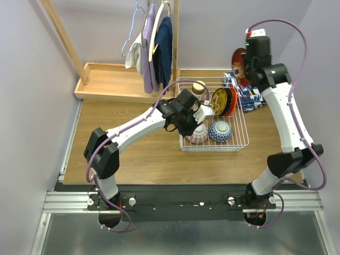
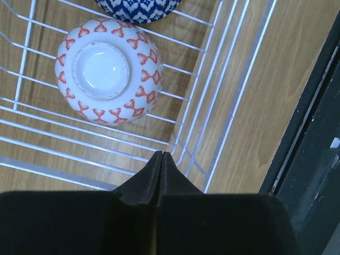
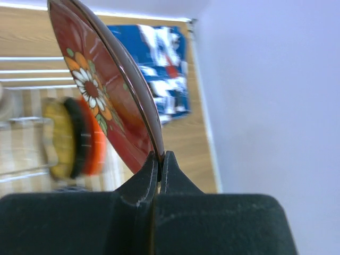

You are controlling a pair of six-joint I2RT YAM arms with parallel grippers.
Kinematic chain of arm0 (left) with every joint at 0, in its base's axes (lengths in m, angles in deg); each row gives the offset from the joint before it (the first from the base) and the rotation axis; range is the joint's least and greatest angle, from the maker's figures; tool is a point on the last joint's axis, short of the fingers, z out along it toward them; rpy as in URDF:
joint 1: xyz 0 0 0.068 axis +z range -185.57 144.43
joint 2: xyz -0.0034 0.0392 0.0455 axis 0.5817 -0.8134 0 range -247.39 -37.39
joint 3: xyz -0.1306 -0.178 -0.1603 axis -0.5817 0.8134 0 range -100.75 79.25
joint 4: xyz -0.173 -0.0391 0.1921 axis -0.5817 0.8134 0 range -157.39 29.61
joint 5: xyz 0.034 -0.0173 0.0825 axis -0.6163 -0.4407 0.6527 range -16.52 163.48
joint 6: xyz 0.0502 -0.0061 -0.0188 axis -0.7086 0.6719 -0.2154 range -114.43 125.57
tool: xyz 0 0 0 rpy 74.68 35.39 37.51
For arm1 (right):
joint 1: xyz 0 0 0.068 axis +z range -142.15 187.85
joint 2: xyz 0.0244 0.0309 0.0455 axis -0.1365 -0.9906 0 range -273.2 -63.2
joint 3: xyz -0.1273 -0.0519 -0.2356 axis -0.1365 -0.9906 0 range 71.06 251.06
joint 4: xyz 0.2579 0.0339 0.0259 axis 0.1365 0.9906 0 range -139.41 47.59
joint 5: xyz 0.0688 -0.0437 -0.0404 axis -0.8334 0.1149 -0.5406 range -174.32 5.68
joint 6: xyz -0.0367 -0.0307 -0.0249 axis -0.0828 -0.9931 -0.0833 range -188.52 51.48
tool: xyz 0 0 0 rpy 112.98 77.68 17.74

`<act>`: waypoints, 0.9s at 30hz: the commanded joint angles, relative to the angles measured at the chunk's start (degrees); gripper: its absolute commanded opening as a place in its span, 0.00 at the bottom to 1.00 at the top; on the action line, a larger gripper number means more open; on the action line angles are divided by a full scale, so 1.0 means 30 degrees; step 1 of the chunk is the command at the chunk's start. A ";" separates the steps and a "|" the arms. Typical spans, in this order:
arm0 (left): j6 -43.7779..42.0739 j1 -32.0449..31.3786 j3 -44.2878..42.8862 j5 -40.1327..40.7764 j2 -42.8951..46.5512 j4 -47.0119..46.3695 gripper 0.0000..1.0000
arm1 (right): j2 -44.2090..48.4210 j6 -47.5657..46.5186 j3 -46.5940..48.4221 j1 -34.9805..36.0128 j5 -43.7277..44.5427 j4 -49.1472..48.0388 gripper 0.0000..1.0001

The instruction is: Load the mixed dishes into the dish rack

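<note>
Right claw (image 3: 159, 157) grips red plate (image 3: 106, 90) by rim, upper right of top view. Left claw (image 2: 161, 155) clenched, empty, over rack (image 1: 212, 149). Next I slot it beside standing plates (image 1: 224, 102).

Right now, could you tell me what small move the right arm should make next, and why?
Probably ease the right gripper over the dish rack: it pinches the dark red plate on edge off the rack's far right corner, near the cloth, while the other plates already stand upright inside.
</note>
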 commanded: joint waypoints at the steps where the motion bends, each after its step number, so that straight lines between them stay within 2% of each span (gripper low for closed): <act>1: 0.0244 0.0146 0.0613 0.0307 0.1968 0.0629 0.18 | -0.1015 0.4794 0.1756 0.2184 0.3439 0.0300 0.01; 3: 0.0185 0.0147 0.1140 0.0307 0.3144 0.0745 0.33 | -0.1133 0.5619 0.1728 0.2887 0.3991 0.0361 0.01; 5: 0.0069 0.0205 0.1347 0.0190 0.4698 0.0892 0.42 | -0.1747 0.7257 0.2575 0.3183 0.4112 0.1323 0.00; 6: -0.0048 0.0176 0.1580 0.0451 0.5138 0.1066 0.50 | -0.1981 0.7989 0.2868 0.3213 0.3996 0.1879 0.00; 8: -0.0137 0.0264 0.1903 0.0920 0.6194 0.1097 0.54 | -0.2129 0.8959 0.2465 0.3213 0.3146 0.2585 0.00; 12: -0.0430 0.1109 0.2692 0.1508 0.6928 0.1245 0.56 | -0.2130 0.9929 0.1291 0.3709 0.2705 0.3174 0.01; 27: 0.0624 0.5302 0.4071 0.0162 0.8833 0.0483 0.57 | -0.4385 1.2653 0.1114 0.5498 0.6192 0.4433 0.00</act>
